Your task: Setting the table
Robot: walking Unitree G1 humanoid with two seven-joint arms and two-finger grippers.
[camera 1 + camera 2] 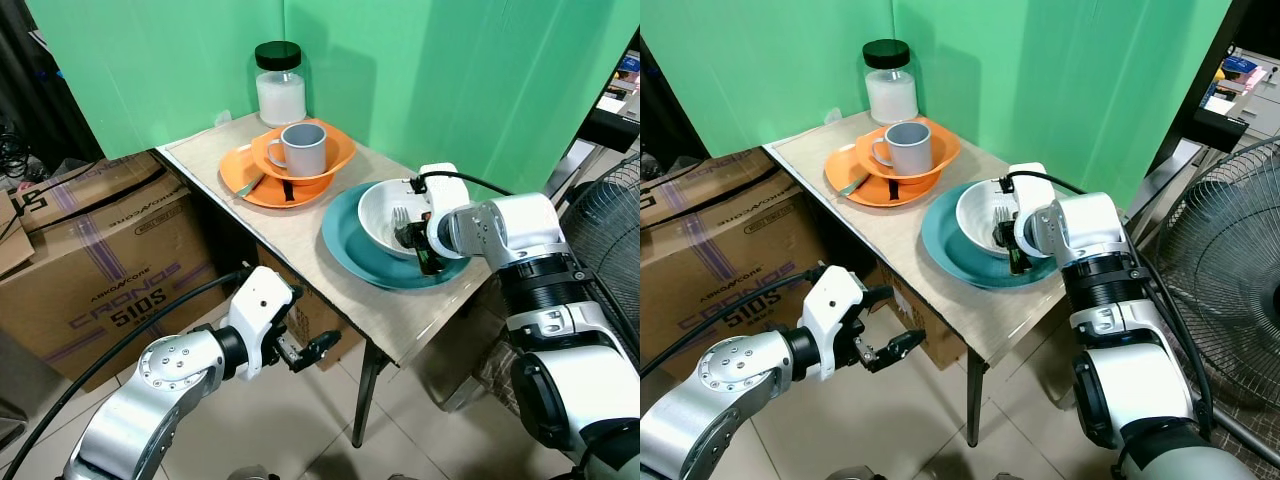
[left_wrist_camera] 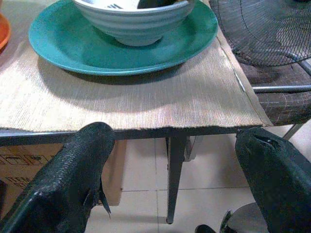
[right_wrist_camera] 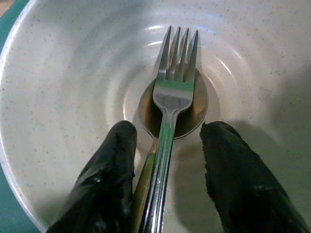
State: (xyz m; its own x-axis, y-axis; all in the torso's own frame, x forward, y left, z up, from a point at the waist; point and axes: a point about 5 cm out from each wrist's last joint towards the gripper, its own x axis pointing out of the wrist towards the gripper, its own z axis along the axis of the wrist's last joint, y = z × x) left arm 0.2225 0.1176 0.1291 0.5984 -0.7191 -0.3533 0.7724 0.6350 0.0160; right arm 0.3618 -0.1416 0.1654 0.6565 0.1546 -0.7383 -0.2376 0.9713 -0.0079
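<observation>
— Where are the fork and spoon you are after?

— Both lie in the white bowl (image 1: 392,215), which sits on the teal plate (image 1: 345,245) at the near right of the worktop (image 1: 300,225). In my right wrist view the fork (image 3: 170,104) rests on top of the spoon (image 3: 194,104), its tines over the spoon's hollow.

— And your right pincer (image 3: 167,165)?

— Down inside the bowl, spread, one finger on each side of the two handles, which run between my fingers along my line of reach. Tines point away from me, handles come toward my wrist. I am pinching nothing yet.

— So the closing line is right?

— I judge so: my fingers would close across the handles, not along them. The stacking is the snag; I may lift both pieces together.

— The left pincer (image 1: 305,348)?

— Spread and idle, low in front of the worktop's near edge. The right arm is plainly the nearer.
</observation>
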